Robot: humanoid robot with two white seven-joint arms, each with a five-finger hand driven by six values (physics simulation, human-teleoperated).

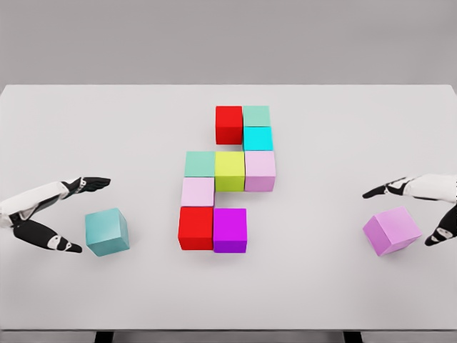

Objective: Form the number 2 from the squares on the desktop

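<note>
**Q:** What's on your desk right now? Biggest thing first, please.

**A:** Biggest is the table (71, 300) itself: a flat, matte, pale grey-white rectangle with no grain and no marks. Then my two arms, in glossy white shells with black joints. My left hand (61, 214) comes in from the left edge, fingers spread wide and holding nothing. My right hand (418, 211) mirrors it at the right edge, also spread and empty.

**Q:** And the cubes?

**A:** Eleven in total, all smooth, plain-sided blocks with crisp edges. I can't see any labels, logos or writing on them. Nine sit packed together mid-table:
- top row: red cube (229, 123) with a mint green cube (256, 116) touching its right side
- a cyan cube (258, 138) just below the mint one
- middle row: sea-green cube (200, 163), yellow-green cube (230, 170), pale pink cube (260, 170)
- a pale lilac cube (198, 191) under the sea-green one
- bottom row: second red cube (196, 228) and a magenta cube (230, 229)

**Q:** So two are loose?

**A:** Yep. A teal cube (108, 231) sits turned at an angle between my left thumb and fingers; I can't tell if they touch it. An orchid-purple cube (392, 230), also rotated, sits just beside my right hand, near the fingers, not gripped. Both are well apart from the cluster.

**Q:** Colour count?

**A:** Two reds, two mint/sea-greens, two pale pink-lilacs, one of everything else.
</note>
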